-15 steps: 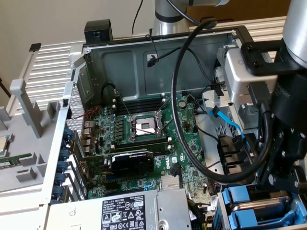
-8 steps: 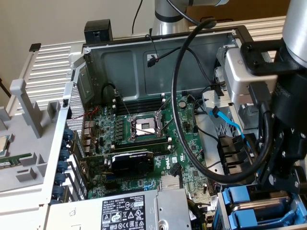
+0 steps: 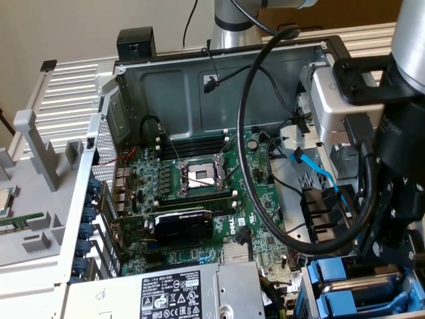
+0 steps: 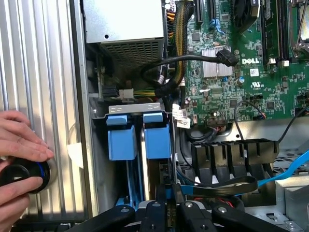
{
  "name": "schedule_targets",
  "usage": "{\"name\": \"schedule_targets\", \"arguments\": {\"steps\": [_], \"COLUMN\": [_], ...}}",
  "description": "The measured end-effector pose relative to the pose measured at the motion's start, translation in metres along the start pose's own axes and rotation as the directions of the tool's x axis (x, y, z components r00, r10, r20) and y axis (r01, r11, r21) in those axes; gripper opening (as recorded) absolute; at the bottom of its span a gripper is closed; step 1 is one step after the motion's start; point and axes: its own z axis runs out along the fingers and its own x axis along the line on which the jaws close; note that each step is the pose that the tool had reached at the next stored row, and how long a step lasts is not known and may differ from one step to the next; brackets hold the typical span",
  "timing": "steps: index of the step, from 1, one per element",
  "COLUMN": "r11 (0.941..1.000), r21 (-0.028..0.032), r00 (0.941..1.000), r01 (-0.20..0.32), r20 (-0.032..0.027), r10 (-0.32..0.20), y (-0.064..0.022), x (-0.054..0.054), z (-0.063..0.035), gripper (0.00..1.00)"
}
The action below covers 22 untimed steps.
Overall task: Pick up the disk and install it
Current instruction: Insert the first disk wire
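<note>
The disk (image 4: 157, 141) stands on edge in the drive bay at the case's corner, its bright blue rails showing and a silver face between them. My gripper (image 4: 170, 205) is right over it, its black fingers (image 4: 154, 212) closed together with no disk between them. In the exterior view the disk (image 3: 362, 289) sits at the lower right between blue rails, with the gripper (image 3: 378, 262) directly above it, its tips hidden by the arm's black body.
A second blue carrier (image 4: 120, 142) sits beside the disk. The grey power supply (image 3: 166, 292) and black graphics card (image 3: 182, 222) lie toward the exterior view's left. A thick black cable (image 3: 252, 166) loops over the motherboard. A person's hand (image 4: 19, 145) holds a black knob (image 4: 24, 175) outside the case.
</note>
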Motion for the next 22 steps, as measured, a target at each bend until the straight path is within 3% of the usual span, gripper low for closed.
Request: {"name": "schedule_targets", "arguments": {"steps": [14,17,18,22], "r11": [1.0000,1.0000,1.0000,1.0000], "r21": [0.0009,0.0014,0.0014,0.0016], "r00": [1.0000,1.0000,1.0000,1.0000], "r01": [0.000,0.000,0.000,0.000], "r20": [-0.0002,-0.0001,-0.0001,-0.0001], "r10": [0.000,0.000,0.000,0.000], "y": [0.0001,0.0002,0.0003,0.0003], "x": [0.0000,0.0000,0.0000,0.0000], "z": [0.0000,0.0000,0.0000,0.0000], "gripper": [0.16,0.24,0.31,0.31]}}
